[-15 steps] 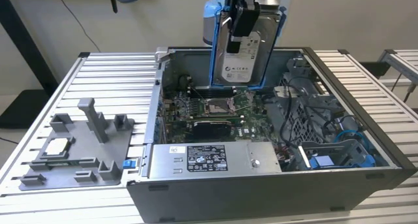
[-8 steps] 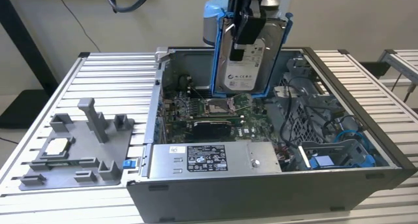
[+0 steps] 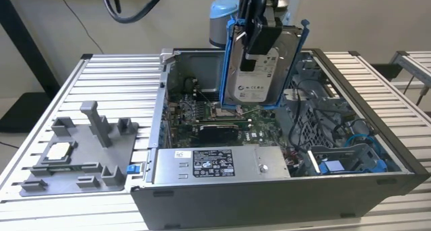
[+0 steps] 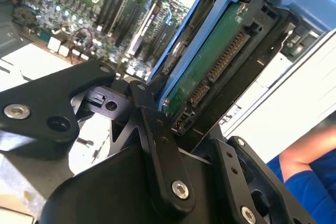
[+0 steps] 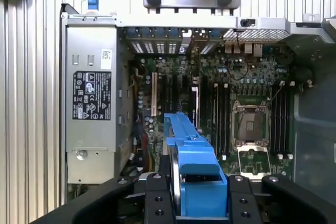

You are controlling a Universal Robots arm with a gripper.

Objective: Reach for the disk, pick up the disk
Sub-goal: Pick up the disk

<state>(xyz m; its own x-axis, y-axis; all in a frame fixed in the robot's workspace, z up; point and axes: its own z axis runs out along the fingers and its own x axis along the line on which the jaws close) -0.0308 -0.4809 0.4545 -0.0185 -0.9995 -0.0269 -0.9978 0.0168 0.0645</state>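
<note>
Holding the disk [image 3: 259, 69] upright above the open computer case [image 3: 283, 190], fingers [image 3: 256, 39] pinching its blue caddy [image 5: 194, 166].

Disk [image 3: 255, 77]: smooth silver metal with a white paper label, inside a blue plastic frame; in the second wrist view a green circuit board on its underside [image 4: 210, 66]. Claw [image 3: 253, 49]: matt black, clamped on the disk. Computer case [image 3: 269, 200]: grey matt sheet metal. Bench [image 3: 88, 90]: ribbed pale metal slats with a dull sheen. Holder tray [image 3: 74, 150]: grey matt plastic.
</note>
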